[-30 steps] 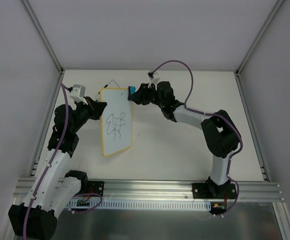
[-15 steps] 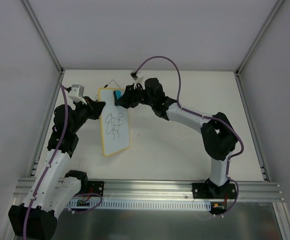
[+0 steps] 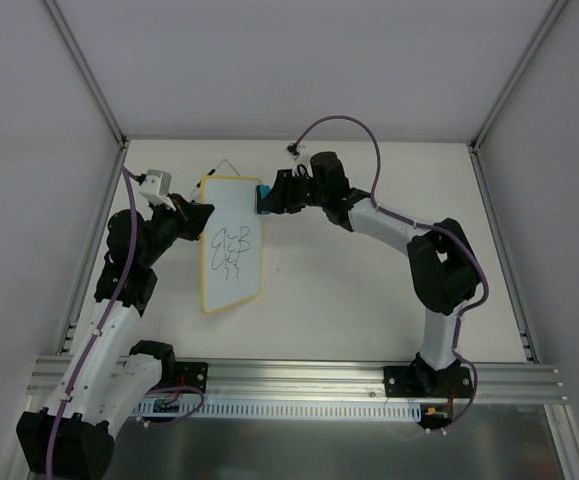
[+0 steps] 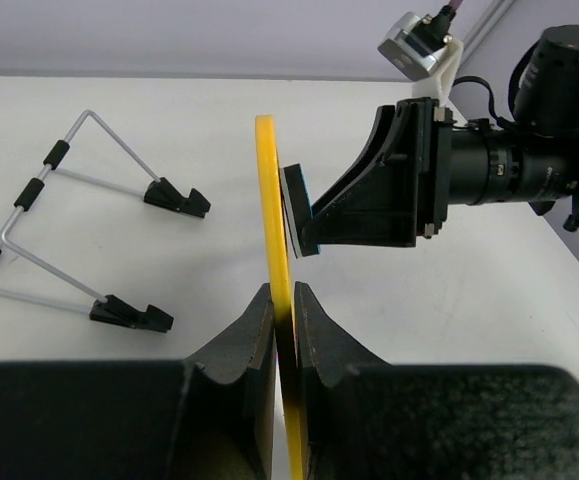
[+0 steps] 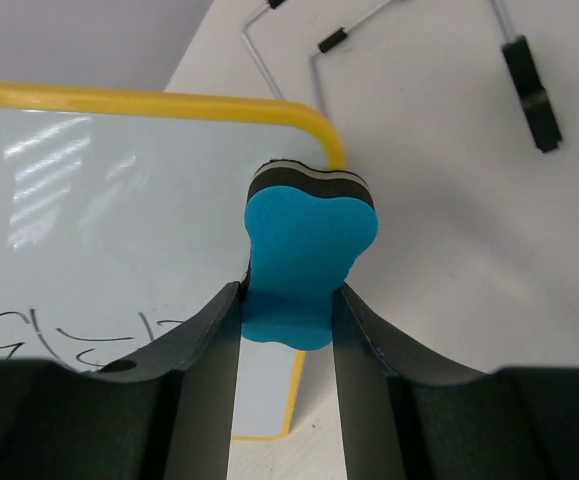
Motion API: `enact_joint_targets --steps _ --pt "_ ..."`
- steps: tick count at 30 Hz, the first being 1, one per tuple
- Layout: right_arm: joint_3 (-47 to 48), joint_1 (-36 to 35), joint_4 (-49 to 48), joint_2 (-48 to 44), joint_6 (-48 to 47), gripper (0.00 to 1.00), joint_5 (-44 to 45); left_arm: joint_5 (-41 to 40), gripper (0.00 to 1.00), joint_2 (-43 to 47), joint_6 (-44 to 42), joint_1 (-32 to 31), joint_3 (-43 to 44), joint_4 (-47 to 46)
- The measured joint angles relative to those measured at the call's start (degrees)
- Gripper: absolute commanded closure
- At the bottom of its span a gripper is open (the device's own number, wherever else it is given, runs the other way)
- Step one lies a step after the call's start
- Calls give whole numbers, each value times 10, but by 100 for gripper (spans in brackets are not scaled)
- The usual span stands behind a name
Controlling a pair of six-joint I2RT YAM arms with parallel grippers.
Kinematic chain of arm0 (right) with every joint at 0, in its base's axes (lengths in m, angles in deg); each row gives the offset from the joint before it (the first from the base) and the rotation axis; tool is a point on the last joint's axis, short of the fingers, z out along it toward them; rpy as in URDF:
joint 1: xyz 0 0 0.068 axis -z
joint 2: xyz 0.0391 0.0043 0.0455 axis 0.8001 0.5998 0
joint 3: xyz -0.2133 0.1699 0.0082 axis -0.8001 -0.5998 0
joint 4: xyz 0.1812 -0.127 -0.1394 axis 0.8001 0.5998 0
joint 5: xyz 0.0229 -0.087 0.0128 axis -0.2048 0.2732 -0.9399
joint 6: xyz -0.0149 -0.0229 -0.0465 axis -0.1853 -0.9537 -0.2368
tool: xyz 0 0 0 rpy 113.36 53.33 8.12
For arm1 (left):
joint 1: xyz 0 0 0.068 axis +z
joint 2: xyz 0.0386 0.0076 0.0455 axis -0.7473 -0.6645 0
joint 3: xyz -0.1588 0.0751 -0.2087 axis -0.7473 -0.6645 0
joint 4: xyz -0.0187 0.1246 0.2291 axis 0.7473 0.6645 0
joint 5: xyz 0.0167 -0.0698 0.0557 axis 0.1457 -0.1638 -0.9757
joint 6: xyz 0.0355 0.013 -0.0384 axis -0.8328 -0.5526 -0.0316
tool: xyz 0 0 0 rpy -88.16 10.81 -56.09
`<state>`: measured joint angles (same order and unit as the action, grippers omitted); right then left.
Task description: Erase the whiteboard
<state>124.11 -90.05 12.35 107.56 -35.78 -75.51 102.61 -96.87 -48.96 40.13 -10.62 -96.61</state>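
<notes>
The whiteboard (image 3: 232, 243), white with a yellow frame and black scribbles at its middle, is held tilted up off the table. My left gripper (image 3: 201, 212) is shut on its left edge; in the left wrist view the yellow frame (image 4: 274, 220) runs edge-on between the fingers (image 4: 249, 330). My right gripper (image 3: 266, 199) is shut on a blue eraser (image 3: 264, 197) at the board's upper right edge. In the right wrist view the eraser (image 5: 307, 252) sits squeezed at the board's yellow corner (image 5: 321, 130), with the scribbles (image 5: 59, 335) at lower left.
A bent wire stand with black feet (image 4: 79, 240) lies on the table behind the board; it also shows in the right wrist view (image 5: 419, 45). The enclosure walls stand at the left, right and back, with an aluminium rail (image 3: 299, 375) at the near edge.
My right gripper with the eraser swept left onto the board's top, then came back right to its upper right edge. The board shifted slightly. The scribbles remain.
</notes>
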Motion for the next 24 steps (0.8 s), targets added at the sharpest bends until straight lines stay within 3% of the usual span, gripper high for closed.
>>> enact_joint_targets --steps 11,17,24 --pt "46 1 94 19 -17 100 8 12 100 1 -3 0 0 -3" --pt "46 -57 98 6 -26 100 42 -2 100 1 -3 0 0 -3" --pt "0 -149 27 -49 -17 100 76 -28 100 1 -7 1 0 -4"
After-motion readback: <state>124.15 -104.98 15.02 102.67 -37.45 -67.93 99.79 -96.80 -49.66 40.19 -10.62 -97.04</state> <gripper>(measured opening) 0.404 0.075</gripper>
